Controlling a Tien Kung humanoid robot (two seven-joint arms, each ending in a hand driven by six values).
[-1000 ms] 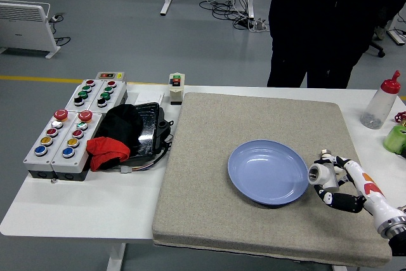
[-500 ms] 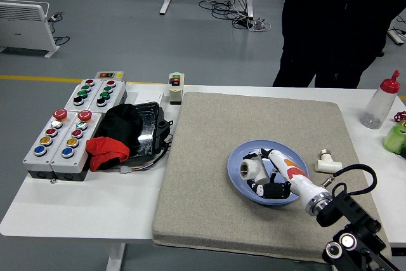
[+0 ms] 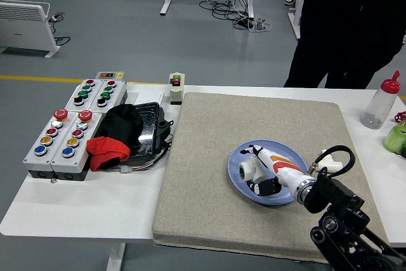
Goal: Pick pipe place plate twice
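right robot hand (image 3: 261, 171) is over the blue plate (image 3: 240, 157), fingers opening to release a white pipe fitting (image 3: 247, 170) that sits low in the plate. a second white pipe fitting (image 3: 331, 164) lies on the grey mat (image 3: 209, 125) just right of the plate, partly behind the arm. a person stands at the surface's (image 3: 76, 211) far side.

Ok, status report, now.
Right hand over the blue plate, fingers opening to release a white pipe fitting. Second fitting on the mat, beside the plate. Left hand out of view. Nothing blocking.
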